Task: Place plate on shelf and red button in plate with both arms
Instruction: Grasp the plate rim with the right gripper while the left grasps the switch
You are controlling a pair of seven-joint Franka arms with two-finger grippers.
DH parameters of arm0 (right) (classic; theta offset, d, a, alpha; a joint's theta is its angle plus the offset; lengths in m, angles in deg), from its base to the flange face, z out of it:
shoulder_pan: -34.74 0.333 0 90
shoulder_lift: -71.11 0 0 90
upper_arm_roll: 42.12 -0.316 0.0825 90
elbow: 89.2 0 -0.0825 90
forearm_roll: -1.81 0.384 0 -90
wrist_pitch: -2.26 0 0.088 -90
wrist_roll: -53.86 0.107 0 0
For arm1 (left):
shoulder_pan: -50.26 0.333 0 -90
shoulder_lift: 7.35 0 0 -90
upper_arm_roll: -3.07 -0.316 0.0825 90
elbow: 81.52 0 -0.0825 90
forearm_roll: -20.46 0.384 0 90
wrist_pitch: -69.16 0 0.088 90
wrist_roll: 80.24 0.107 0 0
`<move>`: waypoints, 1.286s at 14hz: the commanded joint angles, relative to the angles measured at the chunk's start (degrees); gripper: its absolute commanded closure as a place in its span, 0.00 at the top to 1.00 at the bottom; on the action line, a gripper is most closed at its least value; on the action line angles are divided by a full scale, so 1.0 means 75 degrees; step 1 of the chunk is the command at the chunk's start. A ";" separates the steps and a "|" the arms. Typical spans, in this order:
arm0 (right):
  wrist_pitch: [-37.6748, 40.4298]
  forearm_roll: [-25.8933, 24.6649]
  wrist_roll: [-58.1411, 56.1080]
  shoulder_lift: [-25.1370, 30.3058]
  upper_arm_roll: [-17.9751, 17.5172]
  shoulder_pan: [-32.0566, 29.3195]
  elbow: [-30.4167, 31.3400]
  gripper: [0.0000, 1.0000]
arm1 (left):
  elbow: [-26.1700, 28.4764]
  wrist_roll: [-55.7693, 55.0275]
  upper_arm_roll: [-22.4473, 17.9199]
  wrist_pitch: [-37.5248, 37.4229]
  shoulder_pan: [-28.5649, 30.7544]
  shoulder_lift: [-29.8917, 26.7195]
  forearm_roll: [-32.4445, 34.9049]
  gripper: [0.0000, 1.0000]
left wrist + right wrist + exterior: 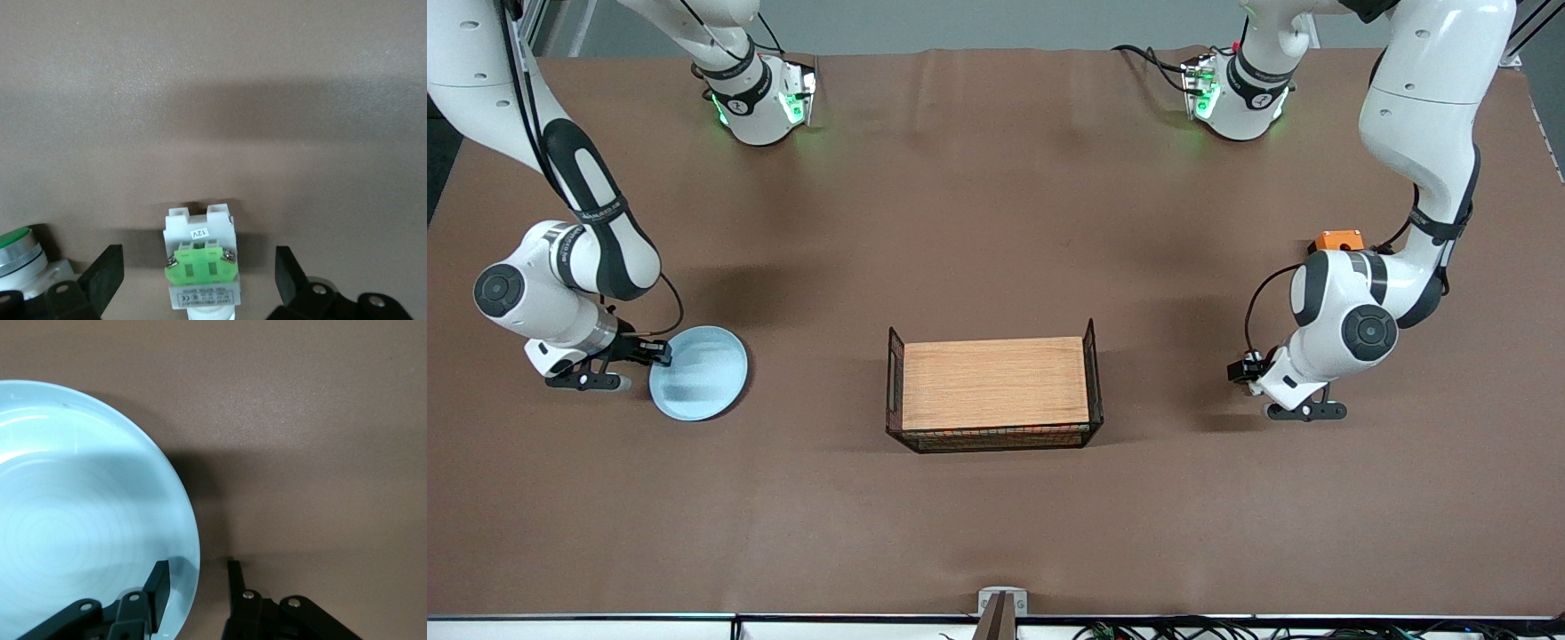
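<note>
The pale light-blue plate point(703, 373) lies on the table toward the right arm's end and fills one side of the right wrist view point(80, 520). My right gripper point(639, 366) point(197, 587) is open and low, with the plate's rim between its fingers: one finger over the inside, one outside. The white-grey switch piece with a green patch, the red button point(200, 267), lies between the open fingers of my left gripper point(197, 280) point(1305, 411). Its red tip does not show. In the front view the left hand hides the button.
A black wire basket point(896, 391) holding a wooden board stands mid-table. An orange box point(1336, 240) sits by the left arm's elbow. A second switch piece with a green cap point(17, 247) lies beside the left gripper's finger point(100, 277).
</note>
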 commanded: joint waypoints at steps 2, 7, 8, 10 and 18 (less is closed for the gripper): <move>-0.0032 -0.0070 -0.0039 -0.0133 -0.0045 0.0017 -0.0170 0.23 | -0.0062 -0.0017 0.0048 0.0043 0.0085 0.0062 0.0097 0.71; -0.0020 -0.0070 -0.0039 -0.0133 -0.0045 0.0040 -0.0217 0.05 | -0.0132 0.0088 0.0036 -0.0016 0.0097 0.0062 0.0073 0.00; -0.0020 -0.0070 -0.0039 -0.0133 -0.0045 0.0040 -0.0217 0.03 | -0.0167 0.0076 0.0036 -0.0016 0.0097 0.0062 0.0073 0.00; -0.0020 -0.0070 -0.0039 -0.0121 -0.0045 0.0075 -0.0229 0.00 | -0.0179 0.0018 0.0036 -0.0028 0.0097 0.0085 0.0073 0.00; 0.2201 -0.0047 0.0031 0.1212 -0.0208 0.0181 -0.0357 0.00 | -0.0250 0.0053 0.0036 -0.0051 0.0097 0.0121 0.0073 0.00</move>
